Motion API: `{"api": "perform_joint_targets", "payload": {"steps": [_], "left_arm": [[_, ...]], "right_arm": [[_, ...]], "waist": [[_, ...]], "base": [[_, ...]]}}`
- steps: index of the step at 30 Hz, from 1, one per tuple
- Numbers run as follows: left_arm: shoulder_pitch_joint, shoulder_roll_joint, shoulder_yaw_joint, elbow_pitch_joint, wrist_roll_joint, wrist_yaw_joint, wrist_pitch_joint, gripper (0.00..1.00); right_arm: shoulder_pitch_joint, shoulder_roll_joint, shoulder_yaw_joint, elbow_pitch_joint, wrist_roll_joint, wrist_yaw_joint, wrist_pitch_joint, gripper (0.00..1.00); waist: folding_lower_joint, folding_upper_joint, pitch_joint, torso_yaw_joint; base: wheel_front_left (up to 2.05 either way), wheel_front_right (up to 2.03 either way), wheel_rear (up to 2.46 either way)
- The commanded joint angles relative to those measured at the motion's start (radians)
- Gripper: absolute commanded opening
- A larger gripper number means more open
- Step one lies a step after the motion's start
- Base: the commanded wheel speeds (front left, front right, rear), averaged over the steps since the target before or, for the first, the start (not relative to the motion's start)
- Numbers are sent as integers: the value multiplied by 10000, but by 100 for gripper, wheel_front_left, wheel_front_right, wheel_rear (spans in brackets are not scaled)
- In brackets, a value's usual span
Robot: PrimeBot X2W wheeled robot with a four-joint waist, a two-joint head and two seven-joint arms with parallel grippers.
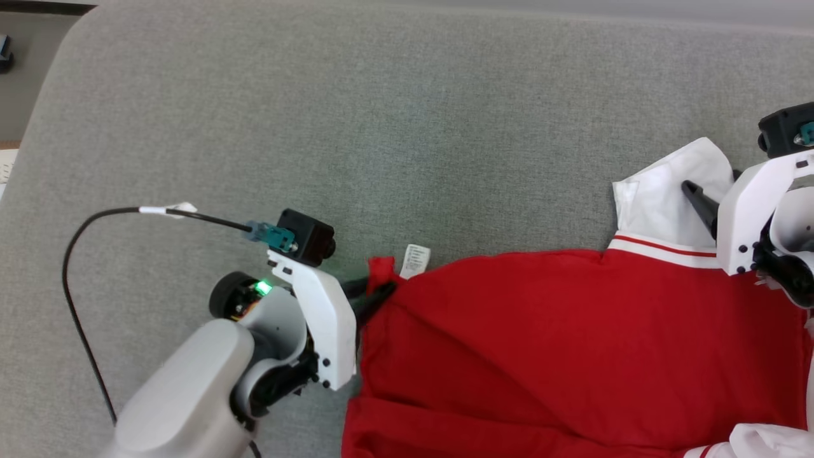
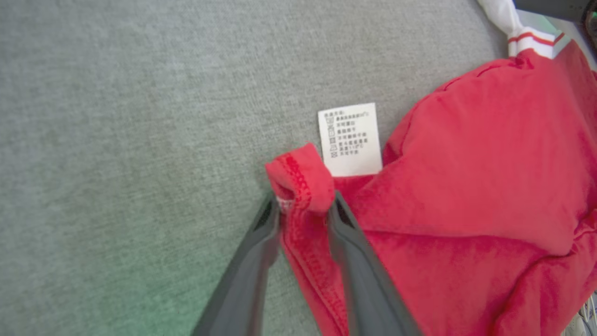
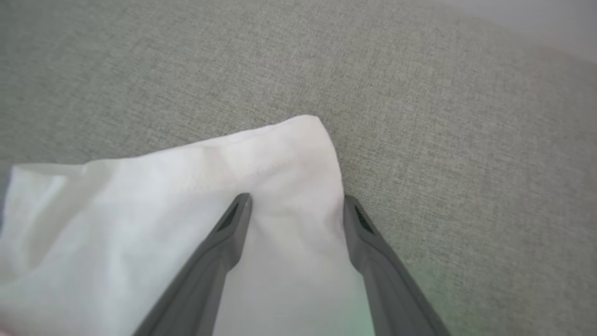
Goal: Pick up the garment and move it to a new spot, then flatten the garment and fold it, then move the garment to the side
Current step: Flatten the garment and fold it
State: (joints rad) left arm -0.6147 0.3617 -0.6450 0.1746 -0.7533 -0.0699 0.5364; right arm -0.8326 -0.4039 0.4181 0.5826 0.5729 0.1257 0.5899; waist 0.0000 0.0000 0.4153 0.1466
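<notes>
The garment (image 1: 559,343) is a red shirt with white sleeves, lying on a grey fabric surface (image 1: 381,127) at the lower right. My left gripper (image 1: 375,292) is at its left hem corner. In the left wrist view the two fingers (image 2: 345,233) pinch the rolled red hem (image 2: 298,177), just below a white care label (image 2: 350,140). My right gripper (image 1: 706,203) rests on the white sleeve (image 1: 668,191) at the far right. In the right wrist view its jaws (image 3: 296,205) stand apart, straddling the sleeve's edge (image 3: 186,196), with white cloth lying flat between them.
A black cable (image 1: 76,254) loops from my left wrist camera over the grey surface at the left. The surface's rounded corner is at the top left, with floor (image 1: 25,95) beyond. Bare grey fabric stretches across the middle and back.
</notes>
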Motion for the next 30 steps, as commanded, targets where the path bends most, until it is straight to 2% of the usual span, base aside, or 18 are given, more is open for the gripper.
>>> {"api": "perform_joint_targets", "payload": {"steps": [1, 2, 4, 10, 15, 21, 30], "left_arm": [[250, -109, -146, 94, -42, 44, 60, 0], [190, -144, -87, 103, -11, 89, -51, 0], [106, -220, 77, 172, 37, 231, -316, 0], [2, -312, 680, 421, 248, 778, -1373, 0], [432, -355, 984, 574, 67, 992, -1946, 0], [1124, -484, 1129, 548, -12, 1207, -2703, 0], [2369, -627, 989, 35, 195, 1496, -3604, 0]], "right_arm": [[602, 315, 471, 346, 187, 87, 368, 63], [581, 343, 532, 274, 264, 97, 263, 0], [513, 411, 497, 186, 530, 96, -61, 0], [-76, 179, -137, 181, 751, 45, -1914, 0], [105, -37, -637, 345, 1177, 45, -2809, 0], [1081, -274, -752, -200, 1796, 45, -3712, 0], [3507, -674, -908, -1530, 2413, 45, -4698, 0]], "waist": [[0, 0, -28, -8], [0, 0, -55, -15], [0, 0, -129, -46], [0, 0, -395, -158], [0, 0, -841, -226], [0, 0, -1496, -384], [0, 0, -2260, -645]], "base": [[0, 0, 0], [0, 0, 0], [0, 0, 0], [0, 0, 0], [0, 0, 0], [0, 0, 0], [0, 0, 0]]}}
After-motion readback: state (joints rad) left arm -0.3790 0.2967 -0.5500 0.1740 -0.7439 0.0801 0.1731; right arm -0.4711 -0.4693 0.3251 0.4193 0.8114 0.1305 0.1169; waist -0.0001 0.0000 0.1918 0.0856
